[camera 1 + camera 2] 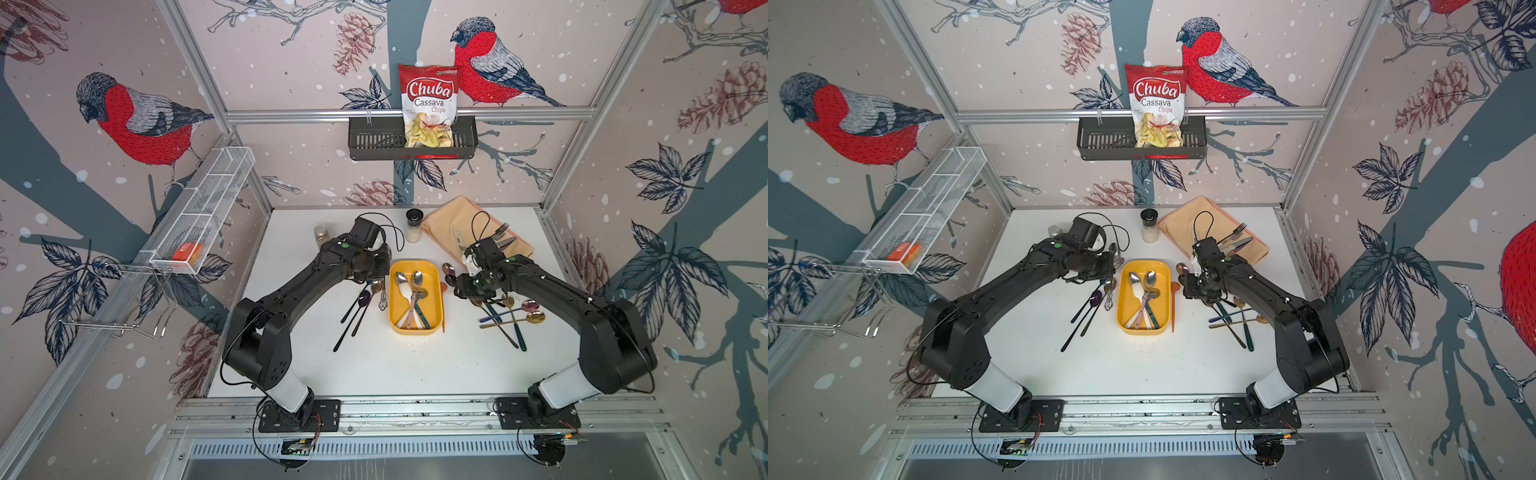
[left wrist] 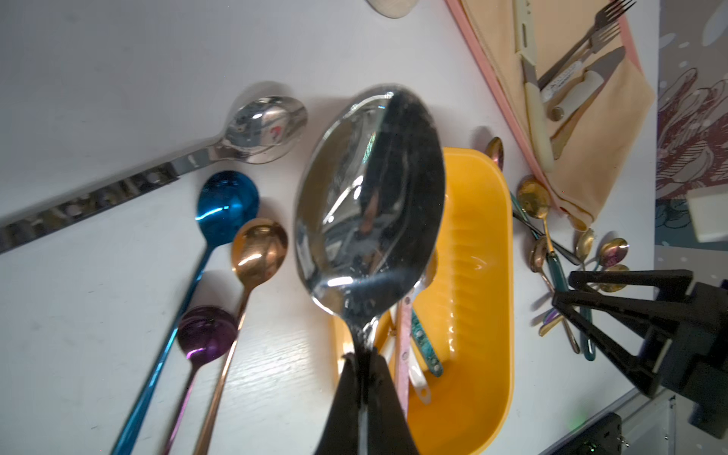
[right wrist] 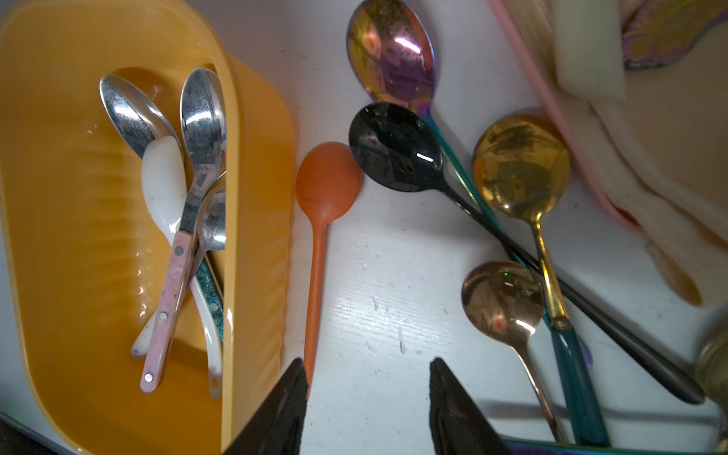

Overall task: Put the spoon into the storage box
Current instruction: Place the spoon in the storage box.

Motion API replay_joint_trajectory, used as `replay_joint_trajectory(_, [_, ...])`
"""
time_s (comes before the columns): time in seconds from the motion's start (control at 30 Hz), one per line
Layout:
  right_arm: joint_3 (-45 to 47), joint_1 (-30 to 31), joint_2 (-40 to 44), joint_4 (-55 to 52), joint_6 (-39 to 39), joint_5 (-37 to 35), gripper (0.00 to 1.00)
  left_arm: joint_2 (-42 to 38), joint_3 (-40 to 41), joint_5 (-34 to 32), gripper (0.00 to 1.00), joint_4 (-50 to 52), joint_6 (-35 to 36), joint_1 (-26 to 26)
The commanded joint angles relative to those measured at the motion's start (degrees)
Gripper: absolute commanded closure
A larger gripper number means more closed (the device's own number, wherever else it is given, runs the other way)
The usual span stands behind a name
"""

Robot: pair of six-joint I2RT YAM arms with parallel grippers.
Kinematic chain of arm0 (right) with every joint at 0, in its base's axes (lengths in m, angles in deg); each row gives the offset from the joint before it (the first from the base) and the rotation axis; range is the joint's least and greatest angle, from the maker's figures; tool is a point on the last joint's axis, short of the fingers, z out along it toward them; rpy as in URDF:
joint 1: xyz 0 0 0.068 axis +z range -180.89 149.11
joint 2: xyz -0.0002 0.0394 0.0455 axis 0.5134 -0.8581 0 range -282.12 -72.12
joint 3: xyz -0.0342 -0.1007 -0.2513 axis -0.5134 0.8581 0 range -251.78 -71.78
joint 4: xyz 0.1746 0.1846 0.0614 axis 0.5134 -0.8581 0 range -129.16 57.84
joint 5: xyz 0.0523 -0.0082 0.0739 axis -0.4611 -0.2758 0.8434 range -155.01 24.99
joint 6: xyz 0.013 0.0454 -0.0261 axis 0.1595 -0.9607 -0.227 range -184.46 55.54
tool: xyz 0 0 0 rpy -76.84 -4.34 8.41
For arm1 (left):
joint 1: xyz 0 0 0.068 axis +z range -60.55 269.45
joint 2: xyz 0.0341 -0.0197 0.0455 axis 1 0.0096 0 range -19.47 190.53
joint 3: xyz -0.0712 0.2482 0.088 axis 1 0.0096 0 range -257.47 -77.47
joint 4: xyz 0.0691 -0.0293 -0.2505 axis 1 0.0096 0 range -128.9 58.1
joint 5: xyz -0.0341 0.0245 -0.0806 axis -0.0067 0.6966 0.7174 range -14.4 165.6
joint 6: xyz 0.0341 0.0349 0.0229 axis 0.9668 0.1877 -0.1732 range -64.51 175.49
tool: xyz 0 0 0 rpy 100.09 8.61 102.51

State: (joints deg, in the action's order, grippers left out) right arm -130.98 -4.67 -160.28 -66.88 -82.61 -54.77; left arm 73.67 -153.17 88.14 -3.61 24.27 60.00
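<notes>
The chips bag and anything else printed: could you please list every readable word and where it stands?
"Chuba": chips bag, red band.
"Cassava": same bag, beneath.
"Chips": same bag, lower still.
Green tag at the bag's top: too small to read.
Orange box in the white wire basket: print too small.

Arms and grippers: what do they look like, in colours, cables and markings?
Both the left arm and right arm are matte black with a white segment above black base plates. Thin black cables loop near each wrist, and a small green dot marks each. The left gripper and right gripper have black, tapered, wedge-shaped fingers.
</notes>
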Motion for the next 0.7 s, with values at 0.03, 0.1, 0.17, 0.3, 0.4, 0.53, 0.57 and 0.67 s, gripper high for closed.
replay_joint_trajectory(0.03, [0.75,-0.01,0.99,0.24,-0.44,-0.66,0.48,1.89,-0.43,2.05,1.0,-4.36,-5.74,-2.78])
replay_joint_trajectory(0.1, [1.01,-0.07,1.07,0.35,-0.43,-0.66,0.48,3.03,-0.46,2.19,1.0,-5.3,-6.52,-3.9])
replay_joint_trajectory(0.17, [1.19,-0.09,1.2,0.3,-0.47,-0.66,0.48,4.41,-0.44,2.31,1.0,-6.04,-7.26,-4.93])
replay_joint_trajectory(0.3, [1.85,-0.13,1.69,0.65,-0.52,-0.57,0.48,6.42,0.92,3.0,1.0,-8.49,-8.65,-5.99])
replay_joint_trajectory(0.4, [2.33,-0.24,1.87,0.84,-0.51,-0.43,0.48,7.99,1.73,3.56,1.0,-9.83,-9.11,-6.14])
replay_joint_trajectory(0.53, [2.53,-0.3,1.8,0.92,-0.51,-0.4,0.48,10.52,1.97,4.14,1.0,-10.49,-9.03,-6.25])
replay_joint_trajectory(0.57, [2.6,-0.35,1.82,1.0,-0.55,-0.32,0.48,11.07,2.06,4.22,1.0,-10.84,-9.08,-6.31])
replay_joint_trajectory(0.67, [2.77,-0.39,1.76,1.07,-0.62,-0.22,0.48,12.55,2.31,4.74,1.0,-11.38,-9.03,-6.37])
